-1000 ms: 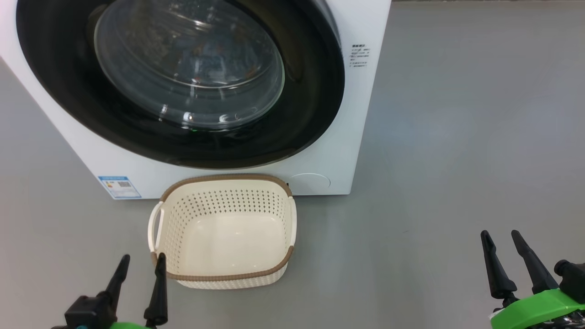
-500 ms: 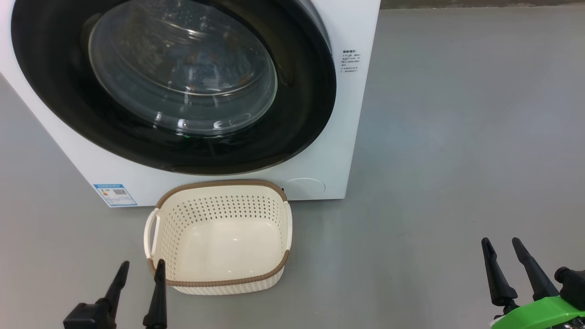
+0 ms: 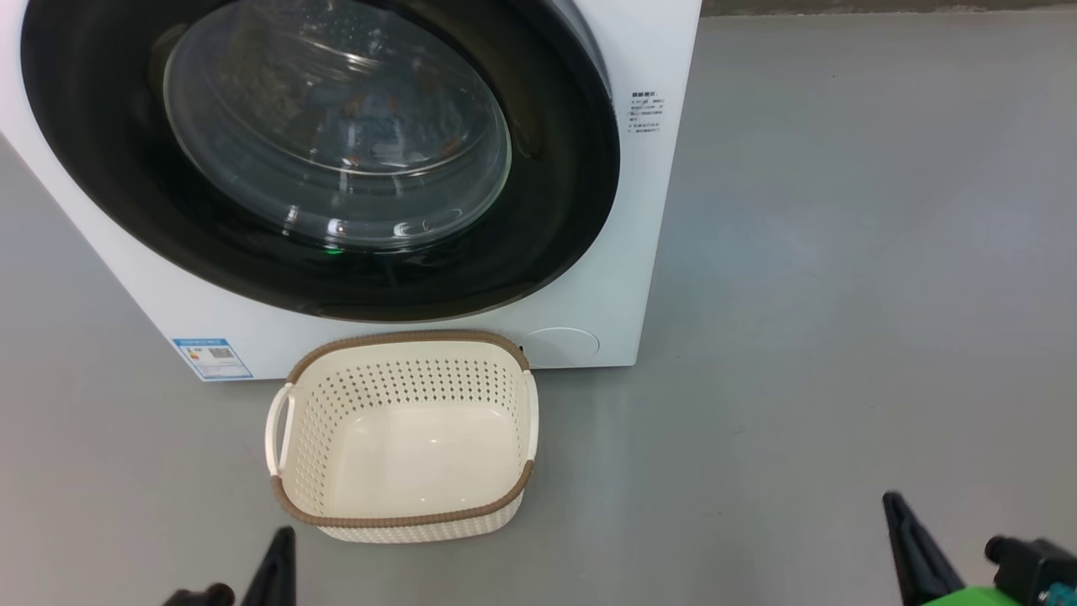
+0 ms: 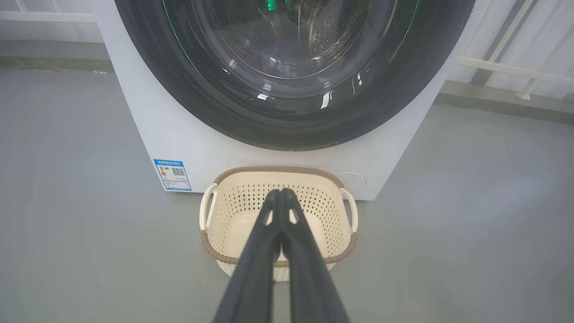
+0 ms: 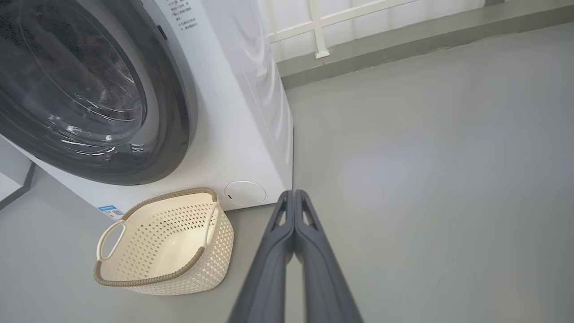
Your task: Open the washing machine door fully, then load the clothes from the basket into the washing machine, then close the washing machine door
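The washing machine door (image 3: pixel 555 210) stood closed, basket (image 3: pixel 404 338) at its foot.
Left gripper (image 4: pixel 280 194) and right gripper (image 5: pixel 293 194) were both pinched tight, gripping nothing.

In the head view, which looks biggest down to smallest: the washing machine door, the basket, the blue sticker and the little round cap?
1. The washing machine door, by far the biggest.
2. The basket.
3. The blue sticker and the round cap look about the same size, so I won't rank them.

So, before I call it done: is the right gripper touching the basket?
Apart. The head view shows bare floor between the right gripper and the basket.
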Robot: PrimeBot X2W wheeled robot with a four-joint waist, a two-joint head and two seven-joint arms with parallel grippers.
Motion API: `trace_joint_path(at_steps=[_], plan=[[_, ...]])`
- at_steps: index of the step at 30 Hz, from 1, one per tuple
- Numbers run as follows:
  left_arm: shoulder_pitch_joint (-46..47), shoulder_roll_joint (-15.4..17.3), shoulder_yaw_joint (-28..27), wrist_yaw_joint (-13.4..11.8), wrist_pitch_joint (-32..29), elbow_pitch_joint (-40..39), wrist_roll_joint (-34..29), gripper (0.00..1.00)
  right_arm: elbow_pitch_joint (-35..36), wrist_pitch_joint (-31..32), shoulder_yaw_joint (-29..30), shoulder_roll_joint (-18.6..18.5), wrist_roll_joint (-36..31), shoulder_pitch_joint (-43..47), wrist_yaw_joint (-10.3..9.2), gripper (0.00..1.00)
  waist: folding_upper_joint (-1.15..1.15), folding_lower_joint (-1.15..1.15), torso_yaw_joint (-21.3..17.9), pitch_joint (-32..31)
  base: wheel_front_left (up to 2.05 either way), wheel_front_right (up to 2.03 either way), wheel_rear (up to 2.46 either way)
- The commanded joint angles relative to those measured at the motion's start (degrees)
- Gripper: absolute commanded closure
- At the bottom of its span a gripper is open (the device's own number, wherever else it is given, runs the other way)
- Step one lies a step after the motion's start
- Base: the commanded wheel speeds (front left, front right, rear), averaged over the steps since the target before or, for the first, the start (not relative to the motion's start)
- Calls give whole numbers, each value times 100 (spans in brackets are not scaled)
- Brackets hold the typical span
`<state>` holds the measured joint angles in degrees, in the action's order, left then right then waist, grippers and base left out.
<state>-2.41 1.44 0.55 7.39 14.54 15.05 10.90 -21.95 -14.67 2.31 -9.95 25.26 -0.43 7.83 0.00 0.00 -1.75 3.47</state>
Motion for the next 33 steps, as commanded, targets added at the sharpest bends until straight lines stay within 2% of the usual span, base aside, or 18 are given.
trace_joint_path(at_steps=[1, 7, 12, 33], plan=[[-13, -16, 2, 1, -10, 35, 38, 100, -29, 10, 2, 25, 30, 13, 0, 100, 0, 0, 0, 0, 0, 0, 0], [18, -5, -27, 2, -107, 17, 433, 100, 20, 112, 22, 58, 352, -7, -2, 100, 0, 13, 9, -30, 0, 0, 0], [56, 4, -51, 2, -188, 19, 760, 100, 48, 195, 38, 85, 619, -32, -3, 100, 0, 1, 16, -33, 0, 0, 0], [204, 36, -157, 3, -518, 3, 2065, 100, 175, 534, 107, 194, 1687, -134, -9, 100, 0, 0, 44, -83, 0, 0, 0]])
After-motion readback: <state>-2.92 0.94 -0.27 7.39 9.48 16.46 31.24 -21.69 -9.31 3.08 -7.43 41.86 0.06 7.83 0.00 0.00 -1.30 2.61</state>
